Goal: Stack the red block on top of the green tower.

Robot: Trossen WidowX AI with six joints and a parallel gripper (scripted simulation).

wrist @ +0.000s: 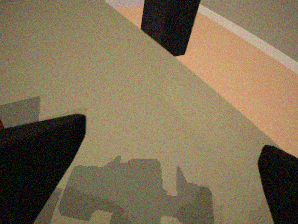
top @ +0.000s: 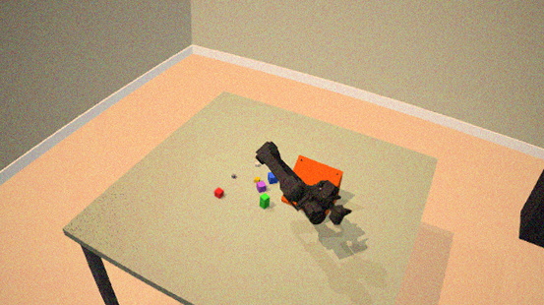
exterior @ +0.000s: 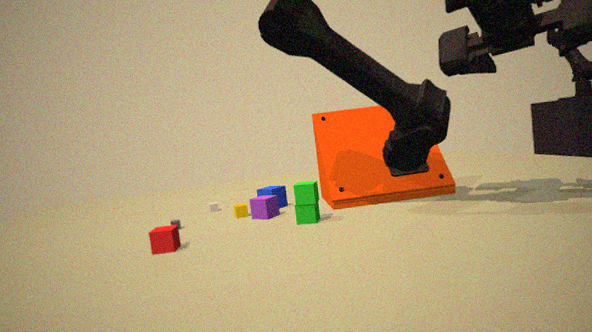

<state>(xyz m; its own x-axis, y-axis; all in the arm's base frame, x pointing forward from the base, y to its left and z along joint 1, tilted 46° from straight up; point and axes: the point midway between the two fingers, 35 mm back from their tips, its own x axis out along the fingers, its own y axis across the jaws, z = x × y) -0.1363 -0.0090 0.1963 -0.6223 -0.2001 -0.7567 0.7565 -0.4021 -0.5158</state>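
Note:
The red block (top: 219, 192) (exterior: 164, 240) lies on the table, apart from the other blocks, at the left in the top and exterior views. The green tower (top: 265, 201) (exterior: 307, 204) stands upright as two green blocks, one on the other, to the right of the red block, with nothing on top. My gripper (wrist: 173, 139) is open and empty in the wrist view. It hangs above the table at the right side of the scene, well away from both the red block and the tower. No block shows in the wrist view.
A purple block (top: 261, 186) (exterior: 264, 207), a blue block (top: 272, 177) (exterior: 276, 195) and a small yellow block (top: 257, 180) (exterior: 241, 210) lie behind the tower. Smaller grey (exterior: 175, 223) and pale (exterior: 214, 207) blocks lie farther left. An orange slanted base (top: 317, 168) (exterior: 350, 139) stands right of the tower.

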